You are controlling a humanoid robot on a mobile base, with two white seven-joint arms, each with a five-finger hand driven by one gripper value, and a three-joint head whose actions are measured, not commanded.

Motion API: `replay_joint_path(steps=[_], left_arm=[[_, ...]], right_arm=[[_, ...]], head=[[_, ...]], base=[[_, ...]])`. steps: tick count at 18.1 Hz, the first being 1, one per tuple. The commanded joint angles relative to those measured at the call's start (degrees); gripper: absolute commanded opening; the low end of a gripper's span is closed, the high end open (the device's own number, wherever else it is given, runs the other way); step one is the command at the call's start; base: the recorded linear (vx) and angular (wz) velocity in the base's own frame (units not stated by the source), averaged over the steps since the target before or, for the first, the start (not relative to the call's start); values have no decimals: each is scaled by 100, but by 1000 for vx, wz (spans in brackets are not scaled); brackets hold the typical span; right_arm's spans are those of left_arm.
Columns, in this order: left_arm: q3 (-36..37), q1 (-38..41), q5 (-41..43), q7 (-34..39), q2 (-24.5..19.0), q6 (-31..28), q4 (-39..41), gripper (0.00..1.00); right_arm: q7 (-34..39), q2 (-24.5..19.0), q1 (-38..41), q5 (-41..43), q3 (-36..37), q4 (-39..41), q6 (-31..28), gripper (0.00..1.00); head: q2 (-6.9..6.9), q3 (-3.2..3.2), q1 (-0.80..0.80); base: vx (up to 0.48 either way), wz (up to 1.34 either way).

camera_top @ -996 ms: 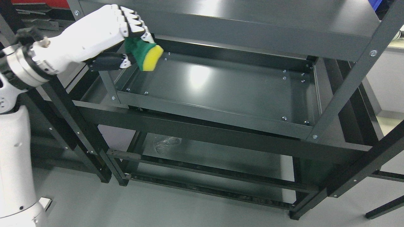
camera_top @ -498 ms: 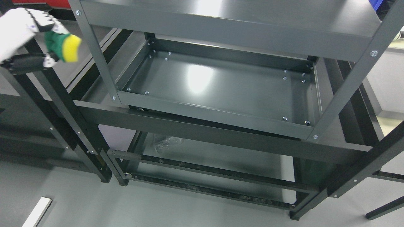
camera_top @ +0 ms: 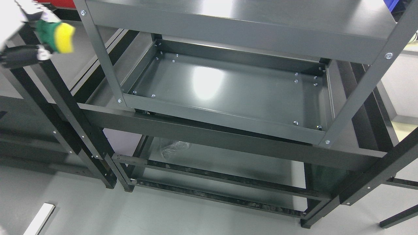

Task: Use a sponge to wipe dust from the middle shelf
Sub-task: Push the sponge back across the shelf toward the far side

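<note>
A green and yellow sponge point(camera_top: 57, 36) is held at the upper left corner of the head view, outside the rack and left of its front-left post point(camera_top: 101, 55). My left hand point(camera_top: 24, 32) is shut on the sponge, and most of the hand is cut off by the picture's edge. The middle shelf point(camera_top: 228, 88) is a dark grey metal tray with a bright glare patch, well to the right of the sponge. My right hand is out of view.
The top shelf point(camera_top: 235, 19) overhangs the back of the middle shelf. A crumpled clear plastic bag point(camera_top: 173, 147) lies on the lower shelf. Black rack frames point(camera_top: 65, 107) stand at the left and right. A white strip point(camera_top: 37, 218) lies on the grey floor.
My left hand has pulled the sponge away from the middle shelf's left end, out past the front-left post to the picture's upper left corner. The camera has shifted slightly.
</note>
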State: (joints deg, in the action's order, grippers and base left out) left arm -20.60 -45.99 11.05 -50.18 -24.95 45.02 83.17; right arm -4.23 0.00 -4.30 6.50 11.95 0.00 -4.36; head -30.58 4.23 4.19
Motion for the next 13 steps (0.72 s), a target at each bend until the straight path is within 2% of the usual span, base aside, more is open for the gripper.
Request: replay_joint_path(steps=[1,2,4,5,9,13], left_arm=[[1381,-471,756,-18,2245,-2,305,0],[1583,-568,915,-18,2395,-2,305,0],[2092,-761,1223,16,2395,-2,296,0],[2626,-875,1233,112,2395,-2,288,0],[4130,-1227,1312,1157,2395,-61,296,0],[5545,-1544,1312,2404,2395,-949,261,0]], right_arm=[[1,100,-1,0,0,100,-4,100],[1,100,-1,0,0,100,-4,100],[1,100,-1,0,0,100,-4,100],[1,100,-1,0,0,100,-4,100],[1,100,-1,0,0,100,-4,100],[1,100,-1,0,0,100,-4,100]], head=[[0,0,0],[0,0,0],[0,0,0],[0,0,0],[0,0,0],[0,0,0]], base=[[0,0],[0,0],[0,0],[0,0],[0,0],[0,0]])
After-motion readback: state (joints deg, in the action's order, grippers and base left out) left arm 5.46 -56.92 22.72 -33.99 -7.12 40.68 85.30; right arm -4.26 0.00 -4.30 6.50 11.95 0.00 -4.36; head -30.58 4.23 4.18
